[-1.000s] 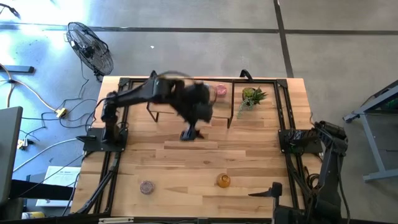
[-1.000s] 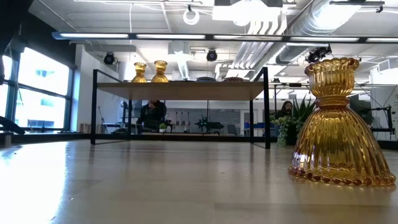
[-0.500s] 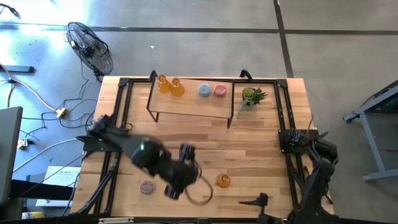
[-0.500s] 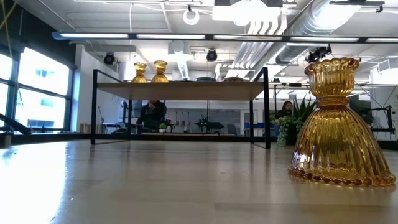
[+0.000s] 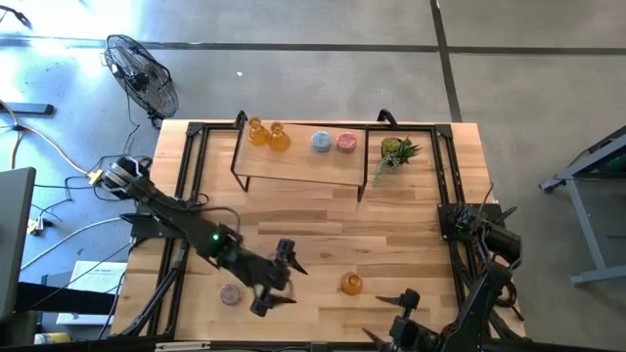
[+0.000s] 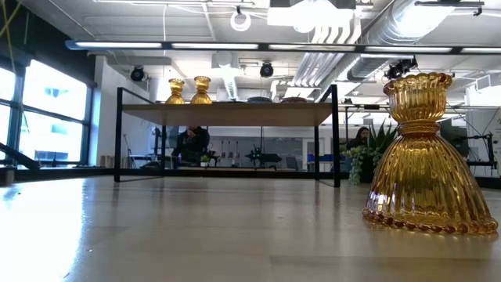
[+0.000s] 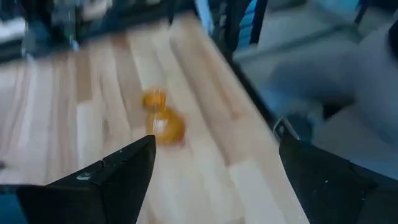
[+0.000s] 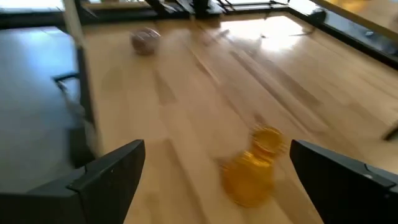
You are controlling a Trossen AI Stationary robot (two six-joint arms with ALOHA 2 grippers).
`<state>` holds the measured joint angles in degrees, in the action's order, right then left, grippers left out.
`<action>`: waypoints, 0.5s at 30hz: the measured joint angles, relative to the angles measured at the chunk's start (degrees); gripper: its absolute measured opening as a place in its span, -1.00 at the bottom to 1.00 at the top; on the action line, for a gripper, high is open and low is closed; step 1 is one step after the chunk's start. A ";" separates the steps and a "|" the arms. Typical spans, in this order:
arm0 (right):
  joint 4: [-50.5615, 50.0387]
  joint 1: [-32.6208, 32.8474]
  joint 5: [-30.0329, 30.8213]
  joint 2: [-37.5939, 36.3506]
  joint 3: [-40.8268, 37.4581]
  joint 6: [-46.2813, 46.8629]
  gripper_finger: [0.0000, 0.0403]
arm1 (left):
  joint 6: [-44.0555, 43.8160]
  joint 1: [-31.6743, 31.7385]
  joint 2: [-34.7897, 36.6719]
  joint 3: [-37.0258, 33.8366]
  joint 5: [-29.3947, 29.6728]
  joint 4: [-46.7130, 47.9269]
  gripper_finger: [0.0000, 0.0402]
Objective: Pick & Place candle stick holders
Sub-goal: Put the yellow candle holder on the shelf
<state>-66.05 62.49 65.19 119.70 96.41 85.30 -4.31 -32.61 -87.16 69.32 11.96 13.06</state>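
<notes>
An amber-orange candle stick holder stands upright on its wide base near the table's near edge, large in the low view. A squat mauve holder sits to its left. My left gripper hangs open between these two, its fingers pointing toward the amber holder. My right gripper is open at the near edge, right of the amber holder and facing it. On the far shelf stand two amber holders, a blue-grey one and a pink one.
A small green potted plant stands at the right end of the shelf. Black frame rails run along the table's left and right sides. Bare wood lies between the shelf and the near holders. A fan stands on the floor beyond the table.
My left gripper has swung from the far shelf across the table toward the near edge and come down, staying open; it now sits between the mauve and amber holders. My right gripper has sunk and edged leftward along the near edge, rolling its wrist. The holders have not moved.
</notes>
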 joint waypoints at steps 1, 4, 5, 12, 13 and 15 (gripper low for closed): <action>-1.96 -0.26 -0.42 0.00 -0.61 1.77 0.96 | 0.94 0.21 1.40 -3.75 -1.23 -5.84 0.68; -4.89 -1.49 -2.84 -0.07 -3.72 6.01 0.95 | 2.40 1.69 4.43 -14.07 -5.90 -21.80 0.68; -4.65 -1.96 -3.32 -0.07 -5.00 6.23 0.95 | 2.41 2.35 4.72 -16.69 -7.60 -26.98 0.68; 3.68 -5.05 -2.89 -0.09 -11.62 2.49 0.96 | 2.53 5.76 4.96 -24.10 -10.11 -37.04 0.68; 4.29 -5.45 -2.89 -0.05 -12.01 1.70 0.95 | 2.53 5.98 4.95 -24.25 -10.02 -36.95 0.68; 4.47 -5.87 -1.91 -0.07 -12.30 0.70 0.94 | 2.54 6.19 4.94 -24.30 -10.02 -36.86 0.68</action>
<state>-61.58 56.61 63.28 119.63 84.11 86.00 -1.77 -26.41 -82.21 45.01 1.94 -23.81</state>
